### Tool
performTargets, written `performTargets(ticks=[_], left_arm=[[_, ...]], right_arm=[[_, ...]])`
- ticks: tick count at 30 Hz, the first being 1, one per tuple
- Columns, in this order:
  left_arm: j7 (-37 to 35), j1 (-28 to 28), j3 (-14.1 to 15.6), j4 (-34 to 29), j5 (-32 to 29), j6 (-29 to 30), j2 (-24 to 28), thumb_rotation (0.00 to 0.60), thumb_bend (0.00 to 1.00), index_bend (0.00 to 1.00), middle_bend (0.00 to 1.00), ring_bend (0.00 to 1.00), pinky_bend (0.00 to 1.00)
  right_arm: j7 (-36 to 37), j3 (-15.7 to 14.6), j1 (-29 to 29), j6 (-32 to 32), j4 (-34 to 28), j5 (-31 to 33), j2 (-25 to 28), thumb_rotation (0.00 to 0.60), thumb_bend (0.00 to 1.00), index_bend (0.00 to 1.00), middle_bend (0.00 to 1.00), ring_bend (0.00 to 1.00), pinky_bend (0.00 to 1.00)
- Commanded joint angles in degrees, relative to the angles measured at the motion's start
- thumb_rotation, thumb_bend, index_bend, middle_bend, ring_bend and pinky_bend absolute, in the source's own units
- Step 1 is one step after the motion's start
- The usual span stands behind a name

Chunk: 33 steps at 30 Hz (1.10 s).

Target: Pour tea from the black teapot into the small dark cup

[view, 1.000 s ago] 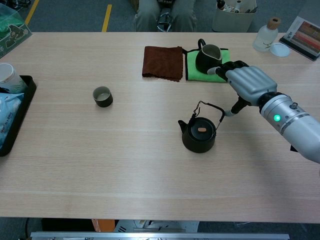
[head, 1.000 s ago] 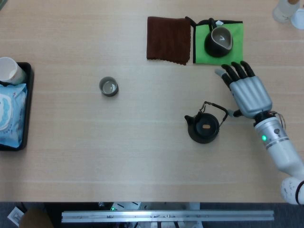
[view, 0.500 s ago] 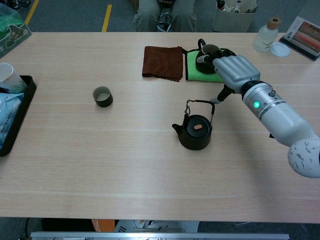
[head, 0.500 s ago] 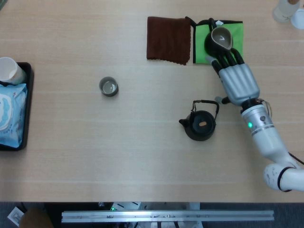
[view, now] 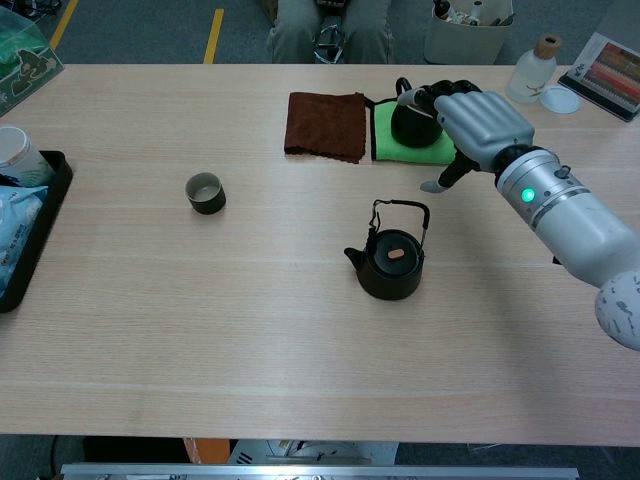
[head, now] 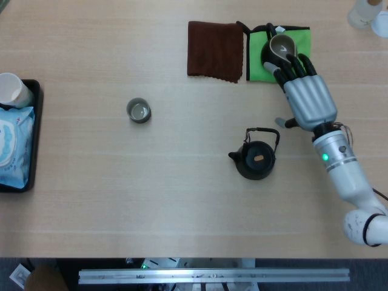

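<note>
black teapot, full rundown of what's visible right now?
The black teapot is squat and round with a matte, iron-like look. Its flat lid carries a small tan knob, and a thin wire bail handle stands over it. The short spout points left. It sits upright on the bare wooden table, right of centre, and nothing touches it.

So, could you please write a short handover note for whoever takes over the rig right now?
Left hand: not visible in either view.
Right hand: holds nothing; its fingers reach over the dark pitcher on the green cloth. Whether they touch it cannot be told.
Black teapot: upright on the table, lid on, handle up, spout pointing left, apart from the hand.
Small dark cup: upright, well to the teapot's left.
Brown cloth lies beside the green one.
Done: no pour to be seen.
Left: grasp the teapot handle, carry it to the cup, pour.
</note>
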Motion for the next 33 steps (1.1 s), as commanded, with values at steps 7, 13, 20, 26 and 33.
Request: performTargets(ticks=[7, 13, 20, 26, 33], left_arm=[[0.9, -0.4, 0.3, -0.6, 0.7, -0.7, -0.4, 0.6, 0.41, 0.28, 0.28, 0.26, 0.28], [1.3, -0.3, 0.5, -1.0, 0.9, -0.7, -0.3, 0.6, 0.41, 0.28, 0.28, 0.26, 0.28], [1.3, -0.1, 0.6, -1.4, 0.9, -0.4, 0.2, 0.6, 0.41, 0.28, 0.28, 0.26, 0.28], [1.5, 0.2, 0.7, -1.9, 0.8, -0.1, 0.6, 0.6, 0.41, 0.28, 0.28, 0.26, 0.28], [1.9, 0.2, 0.7, -2.3, 1.0, -0.2, 0.6, 0.6, 0.41, 0.28, 0.28, 0.26, 0.28]], right_arm=[[5.9, -4.3, -3.6, -0.8, -12.4, -3.6, 11.5, 0.6, 0.07, 0.23, 0.43, 0.36, 0.08], [8.7, -6.2, -4.1, -1.7, -13.0, -5.2, 11.7, 0.6, 0.07, 0.29, 0.47, 0.41, 0.1], [9.6, -6.8, -3.0, -3.7, -11.9, -4.7, 9.3, 0.6, 0.07, 0.29, 0.47, 0.41, 0.1], [9.6, -6.7, -2.4, -3.6, -11.4, -4.7, 7.7, 0.6, 0.06, 0.29, 0.47, 0.41, 0.1], [10.6, -6.3, -1.1, -6.5, -12.1, -1.7, 8.3, 0.6, 0.0, 0.28, 0.43, 0.36, 0.1]])
